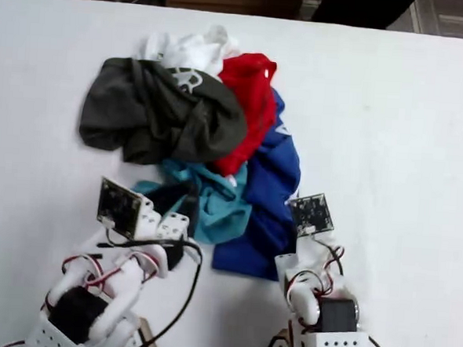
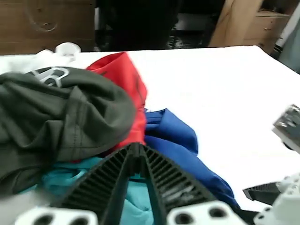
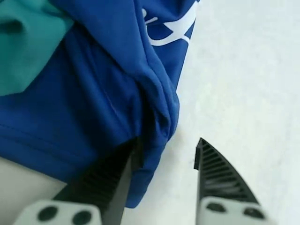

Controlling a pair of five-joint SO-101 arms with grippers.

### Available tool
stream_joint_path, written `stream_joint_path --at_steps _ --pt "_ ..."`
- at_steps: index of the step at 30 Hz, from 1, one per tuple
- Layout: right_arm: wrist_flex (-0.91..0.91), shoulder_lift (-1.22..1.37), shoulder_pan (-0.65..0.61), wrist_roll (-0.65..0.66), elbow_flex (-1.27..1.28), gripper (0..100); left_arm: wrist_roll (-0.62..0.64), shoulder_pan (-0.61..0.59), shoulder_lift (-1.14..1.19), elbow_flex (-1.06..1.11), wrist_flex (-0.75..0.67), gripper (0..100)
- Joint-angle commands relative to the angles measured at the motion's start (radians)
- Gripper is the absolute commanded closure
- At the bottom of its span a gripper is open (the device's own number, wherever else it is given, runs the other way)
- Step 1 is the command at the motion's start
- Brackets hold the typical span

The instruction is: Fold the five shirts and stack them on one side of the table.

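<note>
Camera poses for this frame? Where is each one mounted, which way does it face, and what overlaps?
High view: fixed above the table, looking down on the shirt pile; left arm and right arm at the picture's bottom.
Left wrist view: on the left wrist, low, looking along the shut left end effector across the pile toward the room behind.
Right wrist view: on the right wrist, looking down past the open right end effector at the blue shirt edge and table.
Shared: blue shirt and teal shirt show in all three.
</note>
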Motion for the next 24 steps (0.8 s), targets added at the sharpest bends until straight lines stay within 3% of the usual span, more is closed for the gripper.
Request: stream_joint_path --at_steps 1,20,24 --pt "0.008 -0.010 -0.001 -0.002 0.009 81.1 -0.009 0.025 -0.005 -0.050 -0.021 97" --pt "0.008 -0.010 -0.001 -0.002 0.009 81.1 -0.012 0.025 -0.005 -0.050 -0.021 97" --pt "0.008 -0.010 -0.001 -0.002 0.009 81.1 -0.110 0.023 -0.005 -0.038 -0.021 97"
